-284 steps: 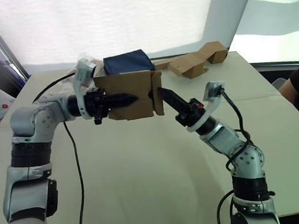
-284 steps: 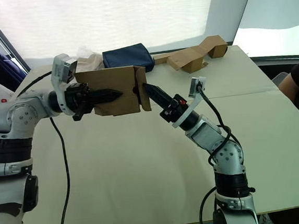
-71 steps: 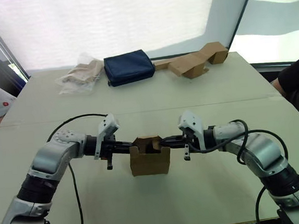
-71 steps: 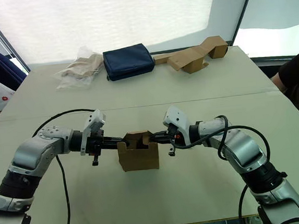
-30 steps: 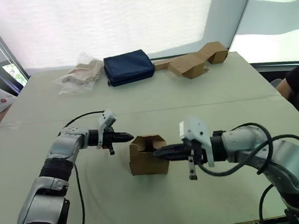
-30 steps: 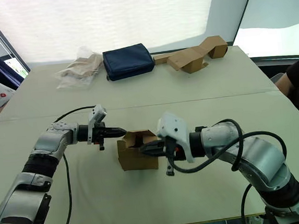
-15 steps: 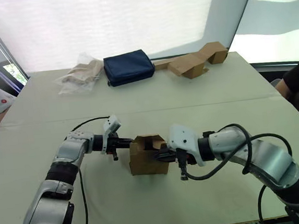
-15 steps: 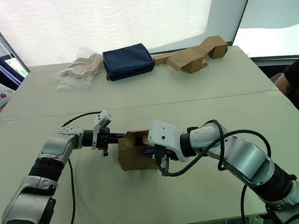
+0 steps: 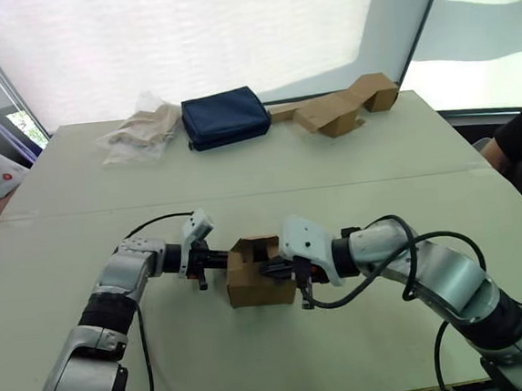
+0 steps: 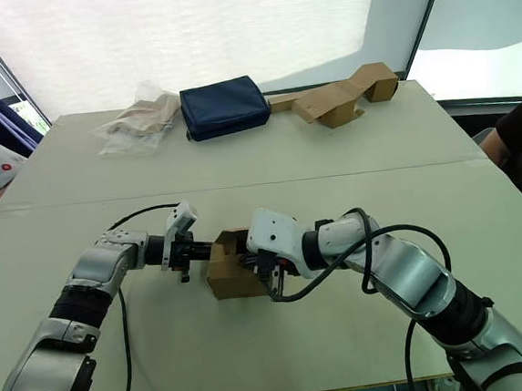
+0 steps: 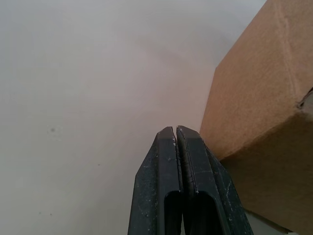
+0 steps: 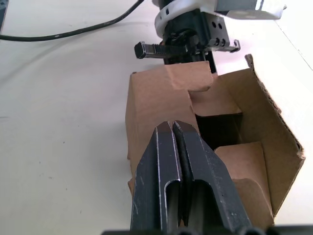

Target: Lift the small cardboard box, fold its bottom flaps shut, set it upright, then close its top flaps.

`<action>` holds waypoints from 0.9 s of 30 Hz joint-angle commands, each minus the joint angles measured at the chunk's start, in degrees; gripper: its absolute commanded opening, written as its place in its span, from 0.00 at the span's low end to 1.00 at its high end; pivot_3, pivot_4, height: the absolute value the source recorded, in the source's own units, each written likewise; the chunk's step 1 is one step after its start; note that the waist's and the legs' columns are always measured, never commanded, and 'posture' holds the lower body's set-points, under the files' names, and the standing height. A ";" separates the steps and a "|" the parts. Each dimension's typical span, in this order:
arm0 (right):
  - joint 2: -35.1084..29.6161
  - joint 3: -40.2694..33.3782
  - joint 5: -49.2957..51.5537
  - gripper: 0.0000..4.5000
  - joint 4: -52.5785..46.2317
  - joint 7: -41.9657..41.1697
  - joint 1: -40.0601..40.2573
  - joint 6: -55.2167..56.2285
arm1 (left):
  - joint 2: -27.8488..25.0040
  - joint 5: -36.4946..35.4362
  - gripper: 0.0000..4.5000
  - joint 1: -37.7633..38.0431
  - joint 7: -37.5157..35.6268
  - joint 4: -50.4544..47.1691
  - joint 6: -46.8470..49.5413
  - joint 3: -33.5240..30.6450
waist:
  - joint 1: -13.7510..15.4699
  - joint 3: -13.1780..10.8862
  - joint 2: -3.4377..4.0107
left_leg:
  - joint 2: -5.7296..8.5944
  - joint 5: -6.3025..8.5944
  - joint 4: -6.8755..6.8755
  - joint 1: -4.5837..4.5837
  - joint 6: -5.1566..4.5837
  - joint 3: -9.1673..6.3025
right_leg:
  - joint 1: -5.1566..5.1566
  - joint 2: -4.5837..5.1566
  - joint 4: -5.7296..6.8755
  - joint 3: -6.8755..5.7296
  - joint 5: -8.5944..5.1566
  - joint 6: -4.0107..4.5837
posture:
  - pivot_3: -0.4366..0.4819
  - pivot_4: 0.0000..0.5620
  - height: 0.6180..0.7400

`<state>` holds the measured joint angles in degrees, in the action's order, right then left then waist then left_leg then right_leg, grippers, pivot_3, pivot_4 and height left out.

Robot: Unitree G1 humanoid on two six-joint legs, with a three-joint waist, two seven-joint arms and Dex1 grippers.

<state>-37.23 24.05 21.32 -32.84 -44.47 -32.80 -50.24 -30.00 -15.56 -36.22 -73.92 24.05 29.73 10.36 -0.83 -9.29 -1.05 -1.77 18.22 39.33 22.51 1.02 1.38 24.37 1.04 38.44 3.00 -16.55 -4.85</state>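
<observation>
Small brown corrugated box (image 9: pixel 260 271) upright on smooth beige table (image 9: pixel 332 166) (top flaps partly folded), left gripper (image 11: pixel 176 133) pressed together beside it, right gripper (image 12: pixel 173 128) pressed together over its opening.

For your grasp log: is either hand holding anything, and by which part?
Nothing is held. Both the left hand and right hand are shut with nothing between the fingers, pushing on the box from opposite sides.

Both grey-and-white jointed metal arms reached inward low over the table toward each other, left black two-fingered gripper (image 11: pixel 176 134) with fingers pressed together and pointing toward the robot's right, right black two-fingered gripper (image 12: pixel 173 128) likewise closed with fingertips touching, pointing toward the left one.
</observation>
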 commanded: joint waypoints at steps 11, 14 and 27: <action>1.63 -0.35 -1.38 0.00 0.23 -0.10 0.30 1.46 | -3.60 -0.25 0.01 -3.07 2.67 0.24 -2.31 -4.92 | -0.08 0.00 0.00 | -0.01 0.00 0.00 0.00 0.00 -0.01 | 0.00 0.00 0.00 0.00 0.00 0.00 | 0.48 0.27 1.00; 1.51 -0.79 -1.38 0.00 0.08 -0.14 0.99 1.72 | -7.83 -1.97 0.01 -3.77 1.03 -5.51 0.18 -6.63 | -0.14 0.00 0.00 | -0.01 0.00 0.00 0.00 0.00 -0.01 | 0.01 -0.01 0.00 -0.01 0.00 0.00 | 0.48 0.27 1.00; 2.54 -1.33 -1.79 0.00 1.84 -0.38 1.22 3.29 | -15.10 -15.87 0.01 6.12 -0.40 -37.66 17.49 -6.74 | -0.03 0.00 0.00 | 0.03 0.00 -0.02 -0.01 0.00 0.01 | -0.01 0.09 -0.01 -0.01 0.00 0.00 | 0.48 0.27 1.00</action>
<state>-34.84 23.92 19.73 -30.47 -44.66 -30.91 -47.93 -45.37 -29.78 -30.59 -75.50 -10.63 46.53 3.68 -0.86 -9.29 -1.05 -1.74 18.22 39.30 22.50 1.02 1.40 24.36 1.14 38.43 3.00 -16.55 -4.85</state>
